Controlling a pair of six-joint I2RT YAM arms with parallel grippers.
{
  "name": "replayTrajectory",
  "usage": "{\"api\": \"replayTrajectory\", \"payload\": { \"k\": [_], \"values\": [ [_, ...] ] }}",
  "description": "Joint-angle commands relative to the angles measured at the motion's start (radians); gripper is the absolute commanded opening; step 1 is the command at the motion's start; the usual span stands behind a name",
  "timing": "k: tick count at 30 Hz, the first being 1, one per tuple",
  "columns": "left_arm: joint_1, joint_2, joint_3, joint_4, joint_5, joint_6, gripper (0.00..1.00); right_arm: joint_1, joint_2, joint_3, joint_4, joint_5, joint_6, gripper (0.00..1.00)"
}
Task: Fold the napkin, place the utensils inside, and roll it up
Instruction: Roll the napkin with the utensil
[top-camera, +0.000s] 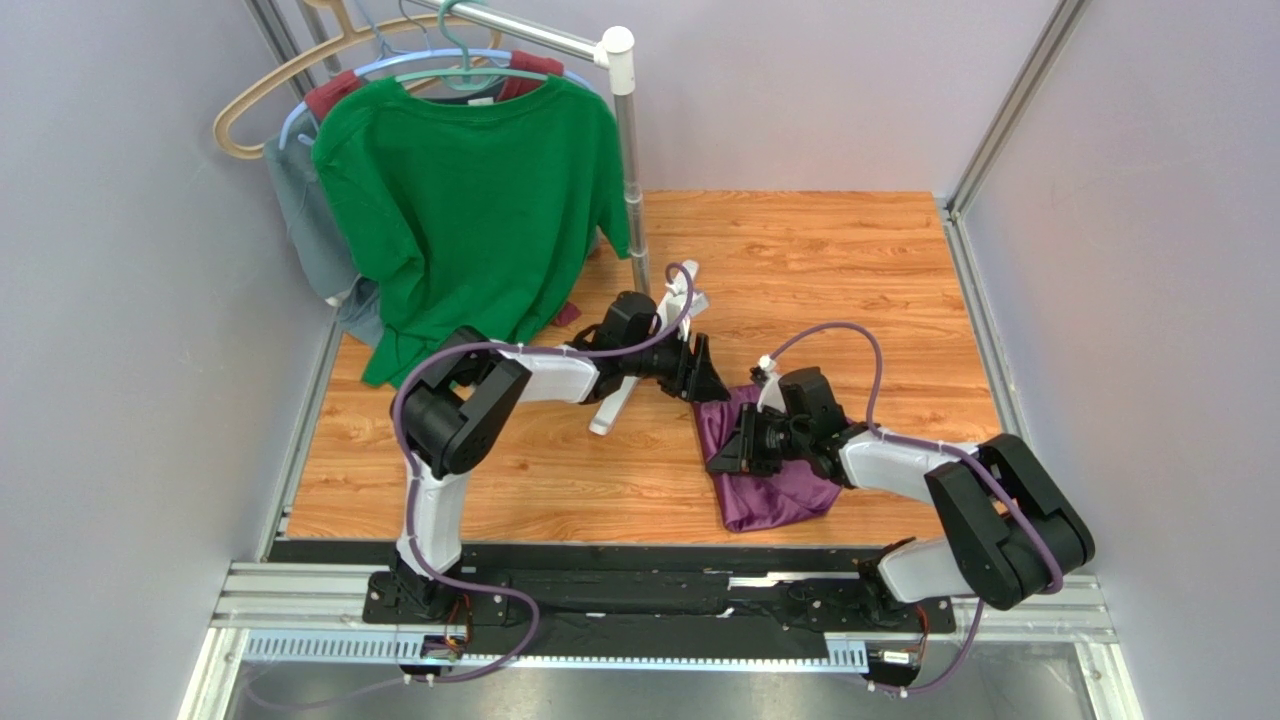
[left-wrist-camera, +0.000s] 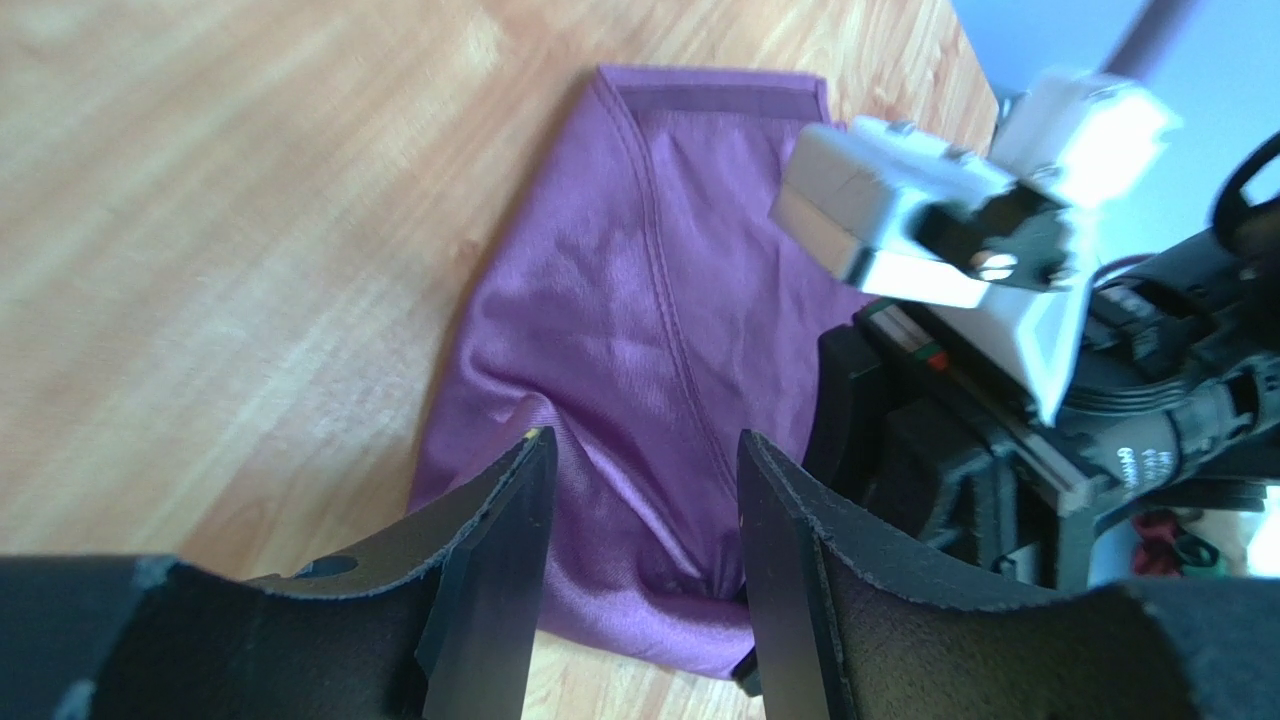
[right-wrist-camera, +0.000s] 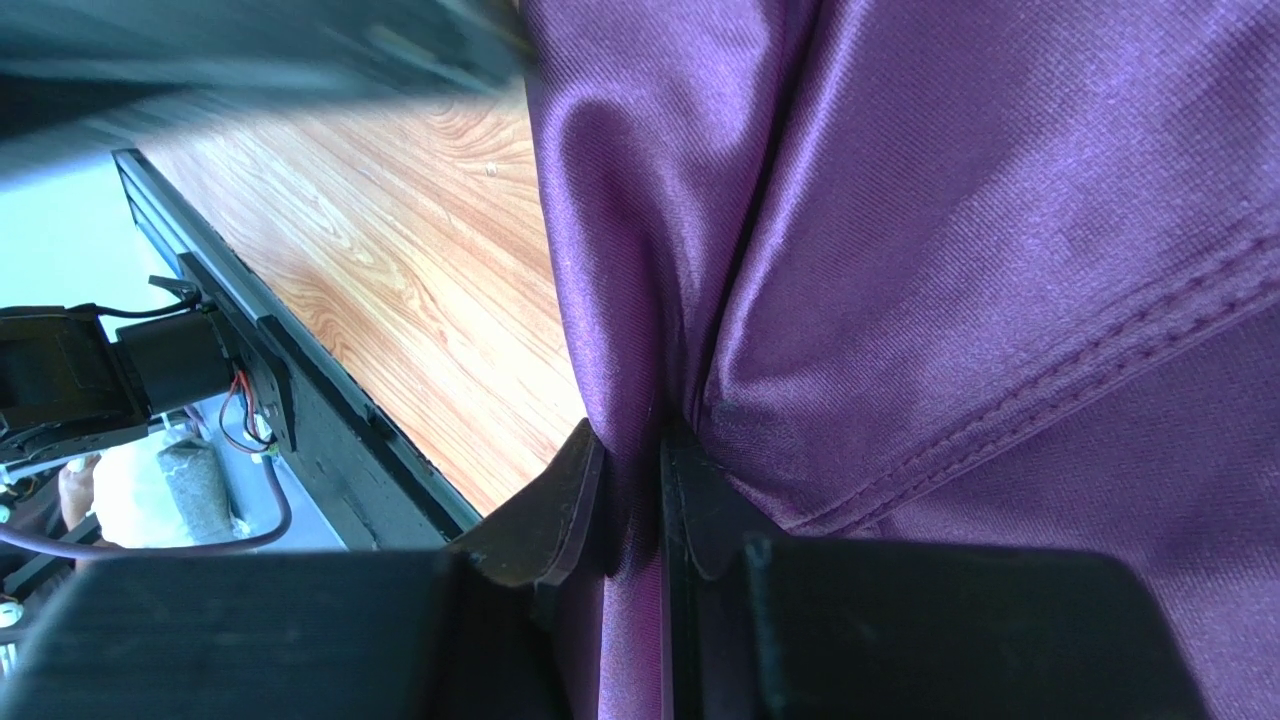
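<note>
- A robotics lab test cell; plain pale wall panels (top-camera: 135, 375) close it in on three sides
- Bare aluminium frame posts (top-camera: 1010, 113) stand at the corners; a metal mounting rail (top-camera: 301, 600) runs along the near edge
- Two robot arms are bolted there, left arm (top-camera: 451, 420) and right arm (top-camera: 977, 518); purple cables loop over them
- A wood-grain table (top-camera: 842, 255) is the work surface; the staged props are a green T-shirt (top-camera: 466, 210) on a hanger rail (top-camera: 624, 135) and a purple napkin (top-camera: 774, 495)

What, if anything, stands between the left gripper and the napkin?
Nothing visible: the napkin lies just beyond the open left gripper. The right gripper, pinching the napkin, sits to one side of that path.
</note>
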Motion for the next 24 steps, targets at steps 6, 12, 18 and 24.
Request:
{"api": "replayTrajectory", "payload": {
  "k": [6, 12, 18, 24],
  "values": [
    [-0.029, 0.083, 0.088, 0.010, 0.062, -0.042, 0.56, -0.012, 0.013, -0.020, -0.092, 0.054, -0.049, 0.00],
    [-0.032, 0.091, 0.132, -0.175, -0.013, 0.053, 0.56, -0.013, 0.007, -0.019, -0.121, 0.059, -0.051, 0.00],
    [-0.033, 0.072, 0.131, -0.332, -0.100, 0.124, 0.56, -0.015, 0.004, -0.032, -0.112, 0.057, -0.045, 0.00],
    [-0.032, 0.034, 0.056, -0.327, -0.122, 0.124, 0.56, -0.025, 0.013, -0.031, -0.107, 0.033, -0.051, 0.00]
  ]
}}
